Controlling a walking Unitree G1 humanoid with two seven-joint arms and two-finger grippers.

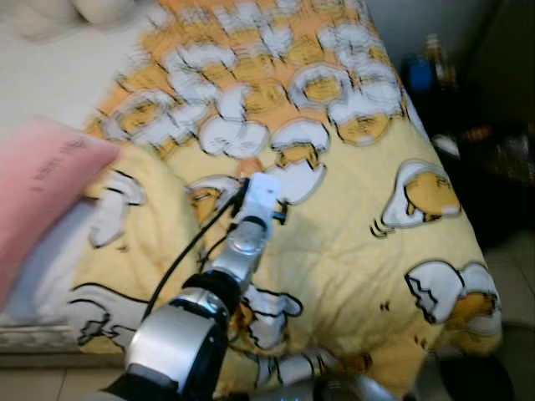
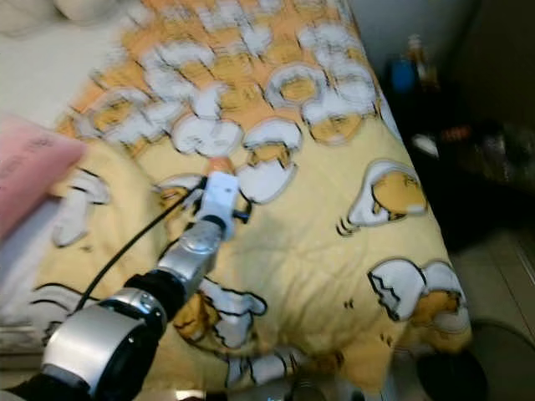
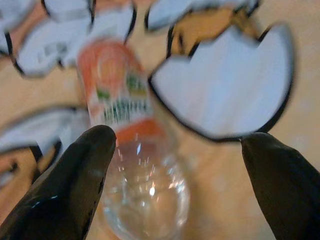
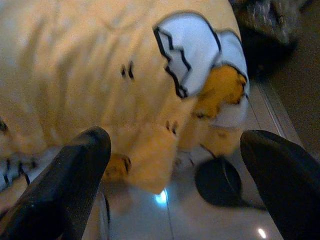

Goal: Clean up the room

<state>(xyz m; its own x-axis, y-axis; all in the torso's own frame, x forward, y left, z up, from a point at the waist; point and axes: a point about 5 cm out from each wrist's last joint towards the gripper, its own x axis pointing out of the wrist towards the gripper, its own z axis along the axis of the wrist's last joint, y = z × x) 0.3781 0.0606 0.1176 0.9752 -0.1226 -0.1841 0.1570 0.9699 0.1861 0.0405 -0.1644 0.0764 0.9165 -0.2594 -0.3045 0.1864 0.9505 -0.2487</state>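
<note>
Colours and patterns: bed, bottle, arms.
Blanket (image 1: 351,242): pale yellow ground, orange toward the far end, printed all over with white cracked eggshells outlined in black around orange-yellow yolk figures. Pillow (image 1: 42,192): pink, small dark lettering, too blurred to read. Sheet (image 1: 50,75): plain off-white. Bottle (image 3: 135,150): clear plastic, label orange with a white band and green print. Left arm (image 1: 180,334): silver with black joints, black cable, white wrist block. Fingers (image 3: 60,190) of both jaws: glossy black. Floor (image 4: 150,215): pale glossy tile with a round black object (image 4: 217,182) on it.
</note>
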